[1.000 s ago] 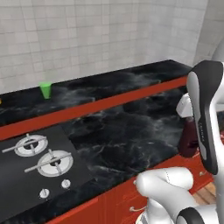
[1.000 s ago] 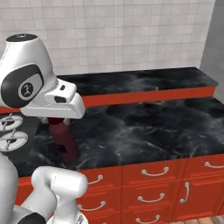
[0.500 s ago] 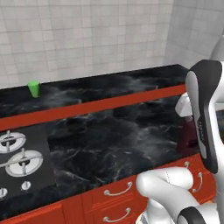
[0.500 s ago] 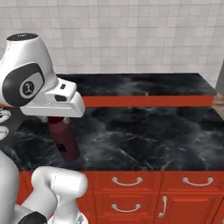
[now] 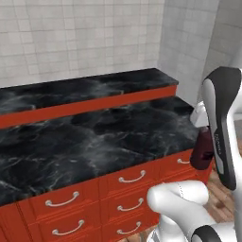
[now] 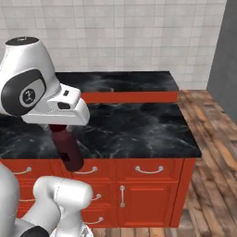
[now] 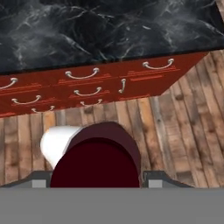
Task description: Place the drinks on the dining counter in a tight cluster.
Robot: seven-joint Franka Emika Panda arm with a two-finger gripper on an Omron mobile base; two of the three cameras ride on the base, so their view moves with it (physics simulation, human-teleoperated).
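Nearest to the cameras, the two-finger gripper is pinching the shorter maroon bottle at its upper part, and the bottle hangs under the white hand in the air, in front of the red drawers and not resting on any surface. In the hand view the dark red round body of this bottle sits between the two finger tips, with the brown wooden plank floor far under it. In the left base view the same bottle shows beside the white arm, near the right end of the cabinet. Behind it lies the lower black-marble table with red drawers and pale curved handles, and no bottle stands on the part that is visible. Further back is the long raised black-marble dining table with the plain red panel front, standing clear of the pale tiled wall; I see no drink on the visible part of it either. As I judge it, the task is in a carrying step: one drink is lifted but not yet put down, so the placing on the raised slab is still left. Where the other drinks are, and if some are already placed, I cannot tell from these views.
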